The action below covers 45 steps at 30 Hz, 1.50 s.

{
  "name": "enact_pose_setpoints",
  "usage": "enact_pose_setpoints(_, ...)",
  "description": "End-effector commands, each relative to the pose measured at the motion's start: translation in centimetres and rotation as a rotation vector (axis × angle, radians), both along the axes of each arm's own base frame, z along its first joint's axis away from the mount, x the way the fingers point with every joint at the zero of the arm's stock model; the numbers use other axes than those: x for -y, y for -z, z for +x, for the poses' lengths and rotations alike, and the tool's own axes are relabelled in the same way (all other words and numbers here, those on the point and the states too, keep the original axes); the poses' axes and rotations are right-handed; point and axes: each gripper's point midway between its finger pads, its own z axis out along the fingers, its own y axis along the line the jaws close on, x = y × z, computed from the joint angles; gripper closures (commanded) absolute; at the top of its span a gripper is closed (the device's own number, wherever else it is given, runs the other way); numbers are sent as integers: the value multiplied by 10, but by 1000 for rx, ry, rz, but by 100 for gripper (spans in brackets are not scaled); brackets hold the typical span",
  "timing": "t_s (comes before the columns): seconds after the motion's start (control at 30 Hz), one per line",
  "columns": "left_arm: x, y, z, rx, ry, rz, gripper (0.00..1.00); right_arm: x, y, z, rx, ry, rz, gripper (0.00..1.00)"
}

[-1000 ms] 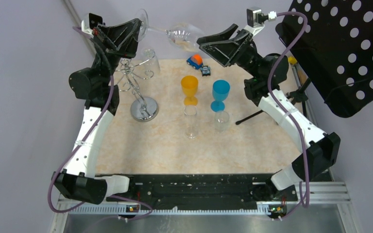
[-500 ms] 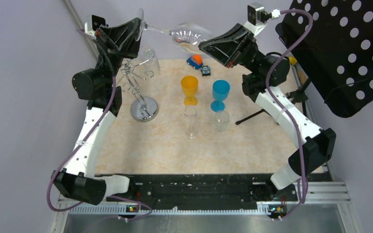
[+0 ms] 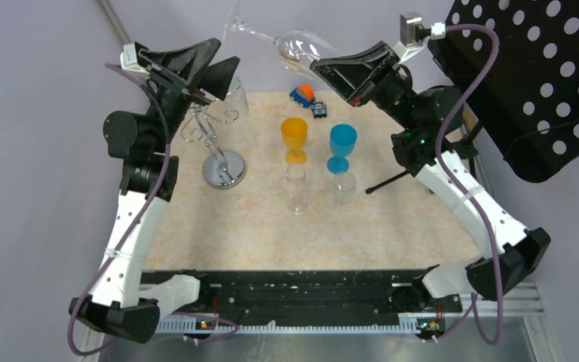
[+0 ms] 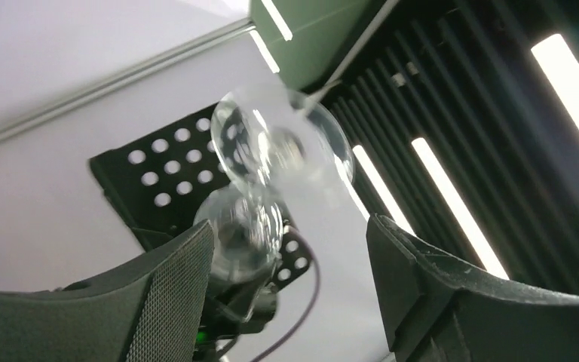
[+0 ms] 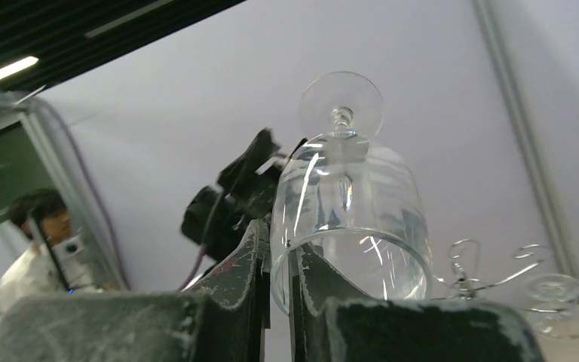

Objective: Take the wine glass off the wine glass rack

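We are holding the wine glass (image 3: 295, 47) high above the table (image 3: 234, 226), off the rack (image 3: 215, 143).
Our right gripper (image 3: 318, 68) is pinching the bowl's rim between closed fingers; our left gripper (image 3: 226, 53) is gaping open, the glass's foot just past its fingertips. The pale marbled table is lying below both, the rack under the left fingers, a black perforated panel (image 3: 528, 83) off to the right fingers' outer side.

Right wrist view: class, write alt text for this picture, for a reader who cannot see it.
The right gripper pinches the rim of a clear wine glass, whose stem and round foot point away toward a pale wall. A dark part of the left arm shows behind the glass, and the chrome hooks of the wine glass rack appear at the lower right.
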Motion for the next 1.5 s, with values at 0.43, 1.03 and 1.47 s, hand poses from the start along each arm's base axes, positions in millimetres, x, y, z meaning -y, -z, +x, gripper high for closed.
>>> enact_pose_setpoints(0.43,-19,55,1,12,-428,685,21,37,72,34,-176,459,-523,100)
enact_pose_setpoints(1.03,-29,75,15,-1,-491,934,21,118,178,-21,-304,516,-1180,100)
enact_pose_setpoints(1.47,-33,80,28,-20,-514,979,21,112,289,-57,-426,282,-1506,100)
